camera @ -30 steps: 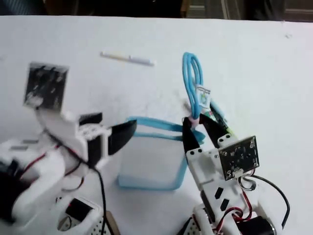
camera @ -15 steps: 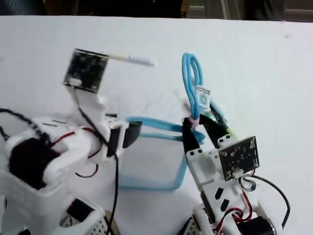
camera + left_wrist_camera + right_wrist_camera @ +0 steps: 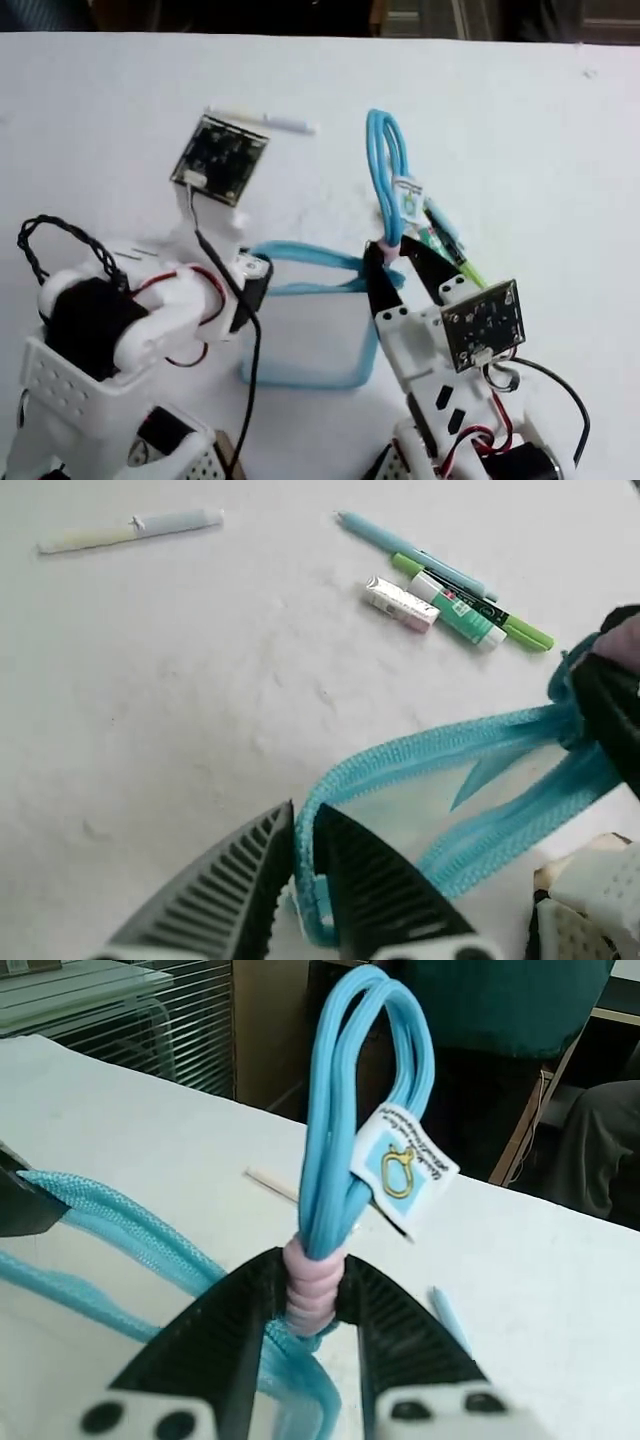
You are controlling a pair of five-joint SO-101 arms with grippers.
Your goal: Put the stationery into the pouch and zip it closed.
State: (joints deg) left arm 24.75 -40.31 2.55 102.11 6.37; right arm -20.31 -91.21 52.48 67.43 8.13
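— While both arms hold the pouch (image 3: 310, 335), where do the pens lie?
— My left gripper (image 3: 303, 825) pinches the zip edge (image 3: 420, 752) at one corner; my right gripper (image 3: 312, 1265) clamps the pink collar (image 3: 312, 1300) under the blue loop (image 3: 360, 1080). The pens (image 3: 455, 590) lie aslant on the table (image 3: 520, 120) just beyond the right gripper; the pale stick (image 3: 130, 530) is well apart, nearer the left.
— Right arm fetches?
— I judge so, once it lets go.
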